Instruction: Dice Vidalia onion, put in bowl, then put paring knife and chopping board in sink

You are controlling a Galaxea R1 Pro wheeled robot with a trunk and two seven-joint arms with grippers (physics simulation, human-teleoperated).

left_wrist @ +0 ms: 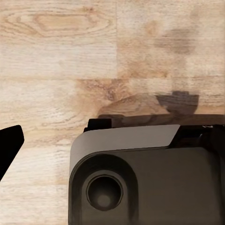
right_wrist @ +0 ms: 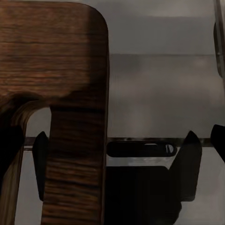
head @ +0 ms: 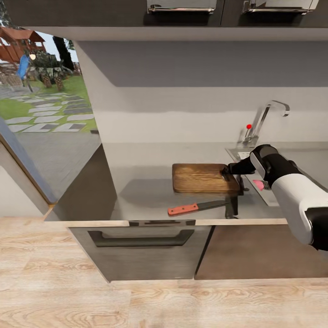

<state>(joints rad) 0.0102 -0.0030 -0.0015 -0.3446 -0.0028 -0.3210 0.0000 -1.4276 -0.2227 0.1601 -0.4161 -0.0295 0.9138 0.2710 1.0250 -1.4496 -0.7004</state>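
The brown chopping board (head: 203, 178) lies flat on the grey countertop (head: 141, 182), left of the sink (head: 269, 193). In front of it rests the red-handled paring knife (head: 197, 208), blade pointing right. My right gripper (head: 229, 173) is at the board's right end and stands open. In the right wrist view the board's end strip (right_wrist: 77, 117) beside its handle hole sits between the spread fingers (right_wrist: 190, 161), unclamped. A pink rounded thing (head: 258, 184) shows in the sink under my right arm. A dark finger (left_wrist: 10, 143) of my left gripper hangs over the floor. The bowl is out of view.
The steel tap (head: 266, 116) with its red knob (head: 248, 126) rises behind the sink. A dark oven front (head: 141, 241) sits below the counter edge. A window (head: 45, 100) opens at left, and wall cabinets (head: 182, 7) hang overhead. Wooden floor (left_wrist: 70, 56) lies below.
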